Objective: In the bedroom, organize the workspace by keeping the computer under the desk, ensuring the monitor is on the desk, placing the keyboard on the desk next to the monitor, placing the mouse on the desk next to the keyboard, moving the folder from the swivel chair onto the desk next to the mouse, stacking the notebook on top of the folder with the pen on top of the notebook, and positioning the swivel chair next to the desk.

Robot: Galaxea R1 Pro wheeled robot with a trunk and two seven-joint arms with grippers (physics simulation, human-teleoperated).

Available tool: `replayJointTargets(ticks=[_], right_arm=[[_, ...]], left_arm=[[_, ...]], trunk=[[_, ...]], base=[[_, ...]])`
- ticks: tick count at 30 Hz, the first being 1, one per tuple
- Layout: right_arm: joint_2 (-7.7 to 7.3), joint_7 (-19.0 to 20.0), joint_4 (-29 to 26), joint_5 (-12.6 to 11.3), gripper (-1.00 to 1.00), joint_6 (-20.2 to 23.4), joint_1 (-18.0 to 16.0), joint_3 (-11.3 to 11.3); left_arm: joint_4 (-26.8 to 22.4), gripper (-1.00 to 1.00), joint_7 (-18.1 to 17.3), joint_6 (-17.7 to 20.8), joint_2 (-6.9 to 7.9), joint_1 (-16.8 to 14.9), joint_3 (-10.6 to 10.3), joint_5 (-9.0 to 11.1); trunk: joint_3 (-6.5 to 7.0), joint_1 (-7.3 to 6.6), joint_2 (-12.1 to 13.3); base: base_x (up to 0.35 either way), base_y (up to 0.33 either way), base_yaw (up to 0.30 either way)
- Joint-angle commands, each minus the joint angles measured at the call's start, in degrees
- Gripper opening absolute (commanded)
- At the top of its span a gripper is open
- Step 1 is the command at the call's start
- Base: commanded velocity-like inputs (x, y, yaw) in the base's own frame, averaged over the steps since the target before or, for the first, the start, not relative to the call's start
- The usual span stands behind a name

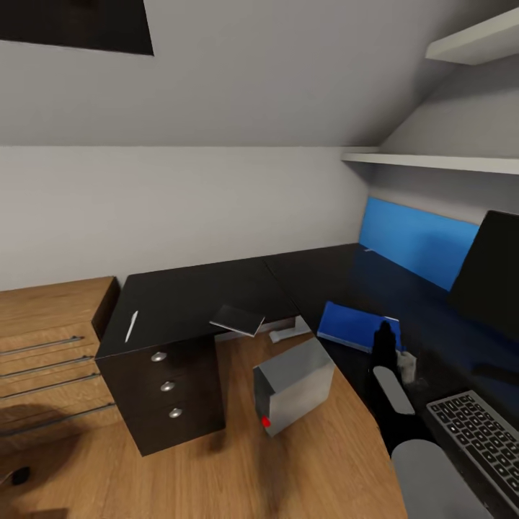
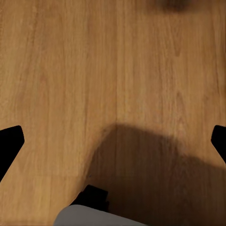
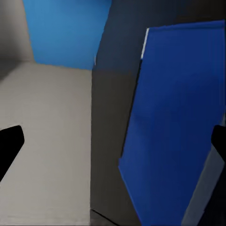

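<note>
The folder [image 1: 355, 325] lies flat on the black counter [image 1: 194, 295], beside the right arm, with the keyboard [image 1: 479, 432] near the monitor [image 1: 490, 277] at the counter's right end. The pen [image 1: 131, 326] rests above the drawers. The computer [image 1: 292, 386] stands tilted on the wooden floor [image 1: 238, 476] beside the counter. The right pincer [image 3: 113, 141] hangs spread wide over the folder [image 3: 174, 122], gripping nothing. The left pincer [image 2: 113, 141] is likewise spread, over bare floor [image 2: 70, 70].
</note>
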Motion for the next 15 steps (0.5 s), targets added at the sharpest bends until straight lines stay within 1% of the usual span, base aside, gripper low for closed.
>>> replayJointTargets(ticks=[1, 2, 3, 5, 6, 8, 11, 12, 13, 14, 15], right_arm=[[0.77, 0.0, -0.1, 1.5, 1.0, -0.6, 0.0, 0.4], [1.48, 0.1, -0.1, 3.2, 1.0, -0.9, 0.0, 0.7], [2.73, 0.2, -0.1, 6.1, 1.0, -1.3, 0.0, 1.0], [3.16, 0.2, -0.1, 7.1, 1.0, -1.3, 0.0, 1.1], [3.57, 0.2, -0.1, 8.0, 1.0, -1.4, 0.1, 1.4], [3.74, 0.2, -0.1, 8.3, 1.0, -1.4, 0.1, 1.9], [4.01, 0.1, 0.1, 8.6, 1.0, -1.5, 0.1, 3.6], [4.14, 0.1, 0.2, 8.6, 1.0, -1.5, 0.1, 4.6], [4.23, 0.1, 0.2, 8.7, 1.0, -1.5, 0.1, 5.1], [4.79, 0.0, 0.4, 8.7, 1.0, -1.5, 0.1, 6.6], [5.04, 0.0, 0.4, 8.7, 1.0, -1.5, 0.2, 7.0]], left_arm=[[0.1, 1.0, 0.3, -0.2, 0.03, 0.0, -0.4, 0.5], [0.1, 1.0, 0.3, -0.1, 0.03, 0.0, -0.4, 0.5], [0.1, 1.0, 0.3, -0.1, 0.03, 0.0, -0.4, 0.5], [0.1, 1.0, 0.4, 0.0, 0.03, 0.0, -0.4, 0.5], [0.1, 1.0, 0.4, 0.0, 0.03, 0.0, -0.4, 0.5], [0.1, 1.0, 0.5, 0.0, 0.03, 0.0, -0.4, 0.5], [0.1, 1.0, 0.5, 0.0, 0.03, 0.0, -0.4, 0.5], [0.1, 1.0, 0.6, 0.1, 0.03, 0.0, -0.4, 0.5], [0.1, 1.0, 0.6, 0.1, 0.03, 0.0, -0.4, 0.5], [0.1, 1.0, 0.6, 0.1, 0.03, 0.0, -0.4, 0.5], [0.1, 1.0, 0.6, 0.1, 0.03, 0.0, -0.4, 0.5]], trunk=[[-0.01, 0.0, 0.0], [0.04, 0.0, 0.0], [0.1, 0.0, 0.0], [0.21, 0.0, 0.0], [0.27, 0.0, 0.0], [0.4, 0.0, 0.0], [0.58, 0.0, 0.0], [0.64, 0.0, 0.0], [0.7, 0.0, 0.0], [0.76, 0.0, 0.0], [0.81, 0.0, 0.0]], base=[[-0.001, 0.0, 0.138], [-0.001, 0.0, 0.158], [0.0, 0.0, 0.178], [0.0, 0.0, 0.182], [0.0, 0.0, 0.188], [0.0, 0.0, 0.191], [0.0, 0.0, 0.2], [0.0, 0.0, 0.206], [0.0, 0.0, 0.208], [0.0, 0.0, 0.214], [0.0, 0.0, 0.217]])
